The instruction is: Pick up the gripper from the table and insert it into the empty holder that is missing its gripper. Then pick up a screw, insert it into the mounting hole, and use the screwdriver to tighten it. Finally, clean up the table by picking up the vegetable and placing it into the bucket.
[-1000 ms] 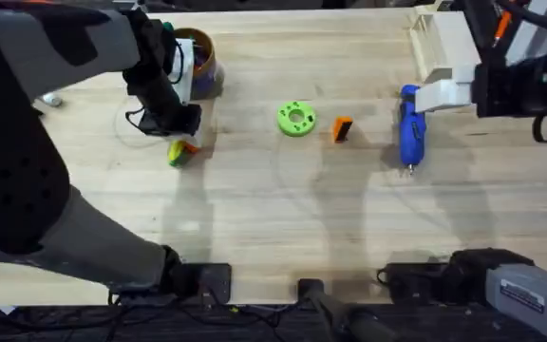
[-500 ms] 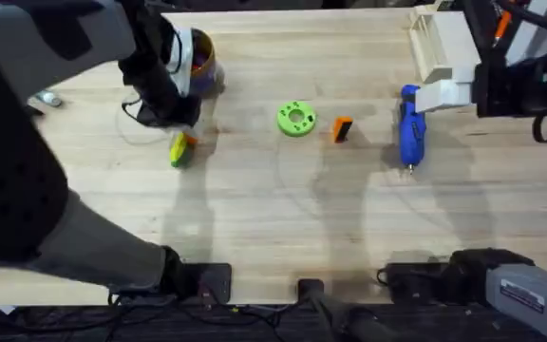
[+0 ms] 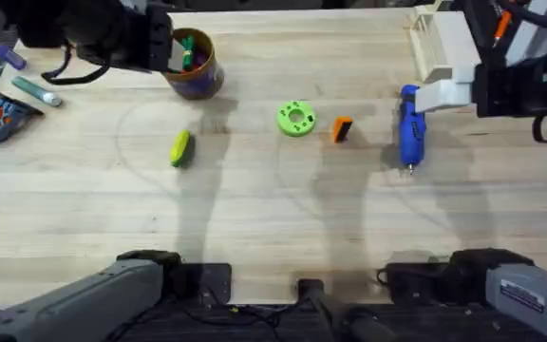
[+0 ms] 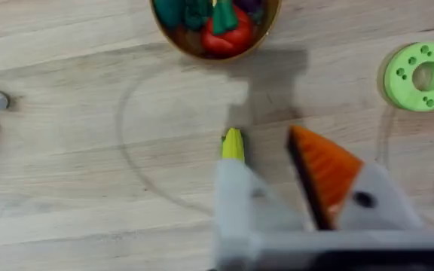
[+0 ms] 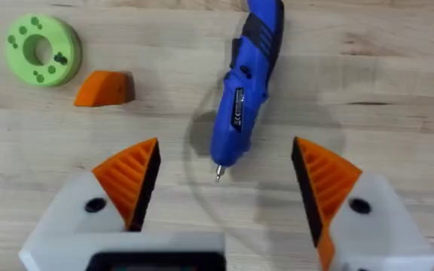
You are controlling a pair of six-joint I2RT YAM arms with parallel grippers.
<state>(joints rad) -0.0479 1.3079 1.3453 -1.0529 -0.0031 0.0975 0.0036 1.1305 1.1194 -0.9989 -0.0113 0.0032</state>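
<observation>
Wooden table (image 3: 273,218) carries all task items. At far left, small tools lie partly cut off by the overhead view's edge. The left gripper (image 4: 277,188) hangs above the table with fingers nearly closed, holding nothing: one finger is the holder (image 4: 236,199), bare white plastic, the other bears an orange pad. The bucket (image 3: 195,65) stands at the table's far left, with toy pieces inside. The vegetable (image 3: 179,148) lies on the table near the bucket. A lime-green disc (image 3: 296,119) sits at centre, with the gripper (image 3: 342,128) just beside it. The screwdriver (image 5: 241,98) lies flat, tip toward the arms' bases; its black label is too small to read. The right gripper (image 5: 224,177) hovers open above the screwdriver.
</observation>
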